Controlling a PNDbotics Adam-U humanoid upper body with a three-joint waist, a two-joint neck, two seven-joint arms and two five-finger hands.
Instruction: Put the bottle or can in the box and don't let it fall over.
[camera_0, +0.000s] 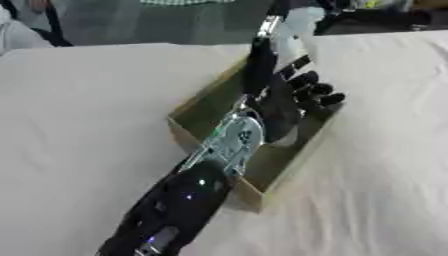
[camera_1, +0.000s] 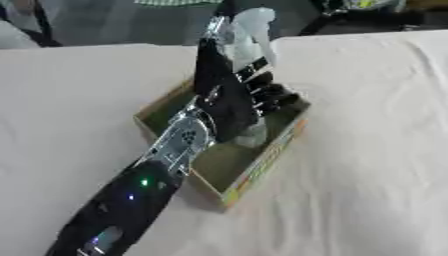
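A shallow open cardboard box with a brown rim (camera_1: 262, 162) is seen lying askew in the middle of the frame, on a bench covered with a pale cream cloth (camera_1: 367, 150). A clear plastic bottle (camera_1: 249, 30) is held upright over the box's far end, towards the upper middle of the frame, with its lower part hidden behind the hand. The bottom of it seems to be inside the box, but whether it touches the floor of the box can't be told.

The bottle is gripped by the left hand (camera_1: 229, 95), black with silver joints, which comes in on its arm from the lower left of the frame. Its dark fingers (camera_0: 315, 92) are curled round the bottle's side, clamped on it, with the thumb reaching up along the other side.

The right hand isn't shown in either view.
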